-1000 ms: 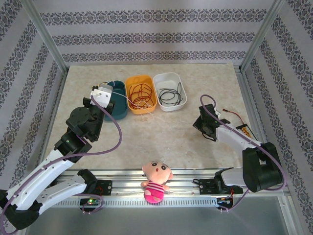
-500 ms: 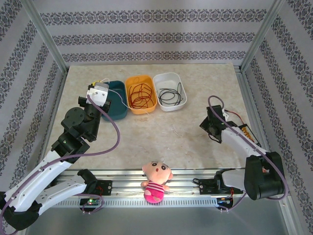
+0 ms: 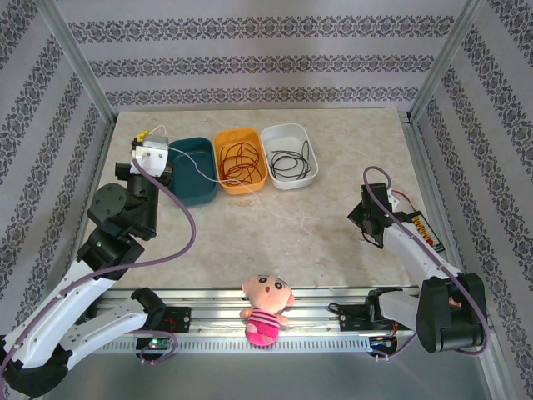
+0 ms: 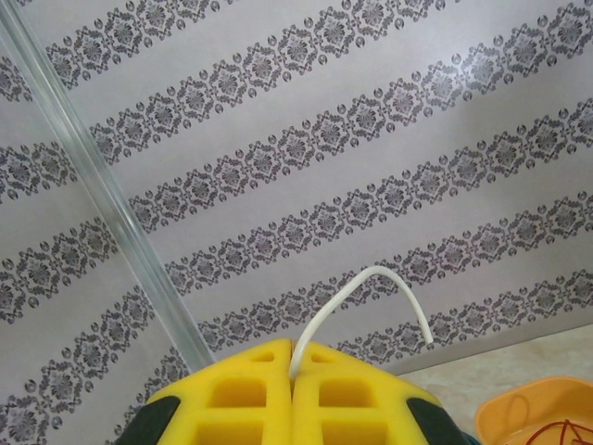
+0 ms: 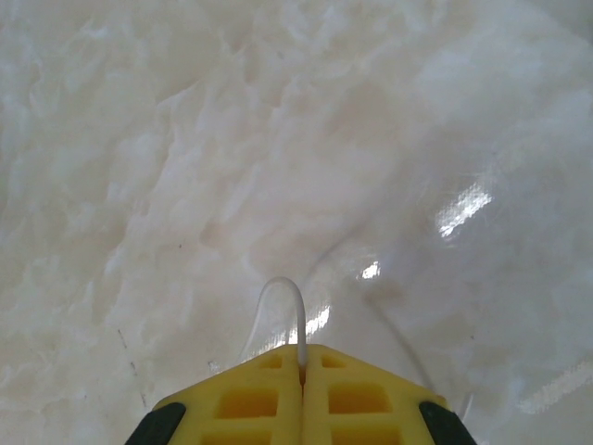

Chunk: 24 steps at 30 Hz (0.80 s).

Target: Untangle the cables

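The left fingers [image 4: 250, 399], at the far left, are clenched on a white cable [image 4: 371, 272]. The right fingers [image 5: 352, 399], low over the surface [image 5: 185, 139], pinch a white cable too.

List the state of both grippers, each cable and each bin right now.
left gripper, shut on the white cable
right gripper, shut on the white cable
white cable, held by both grippers
red cables, coiled in the orange bin
black cables, coiled in the white bin
teal bin, upright, no coil seen inside
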{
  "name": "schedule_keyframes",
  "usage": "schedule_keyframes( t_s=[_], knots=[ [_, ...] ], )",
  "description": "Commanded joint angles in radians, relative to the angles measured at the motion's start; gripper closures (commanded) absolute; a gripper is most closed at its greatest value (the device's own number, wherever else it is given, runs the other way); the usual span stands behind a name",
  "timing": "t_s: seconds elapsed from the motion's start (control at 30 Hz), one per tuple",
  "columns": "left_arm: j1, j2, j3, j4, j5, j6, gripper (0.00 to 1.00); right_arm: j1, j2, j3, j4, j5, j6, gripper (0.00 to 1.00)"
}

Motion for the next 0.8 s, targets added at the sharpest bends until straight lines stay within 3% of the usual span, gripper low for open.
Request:
schedule_keyframes(
  t_s=[0.0,0.1,0.3,0.53,0.67,0.77],
  knots=[
    [0.013,0.028,0.044,-0.059,0.075,-0.076,1.0,0.001,-0.023,-0.004,0.037,-0.078,-0.042,1.0],
    [0.013,0.081,0.074,-0.095,0.223,-0.163,1.0,0.037,-0.034,0.022,0.048,-0.127,-0.08,0.99],
    [0.013,0.218,0.131,-0.09,0.385,-0.251,1.0,0.153,-0.078,0.074,0.061,-0.139,-0.164,0.69],
    [0.012,0.287,0.198,-0.053,0.421,-0.292,1.0,0.347,-0.151,0.09,0.193,-0.17,-0.326,0.5],
    [0.012,0.3,0.228,-0.052,0.442,-0.313,1.0,0.469,-0.109,0.08,0.317,-0.172,-0.412,0.46],
    [0.013,0.295,0.231,-0.036,0.466,-0.326,1.0,0.494,-0.022,0.05,0.497,-0.287,-0.42,0.46]
  ],
)
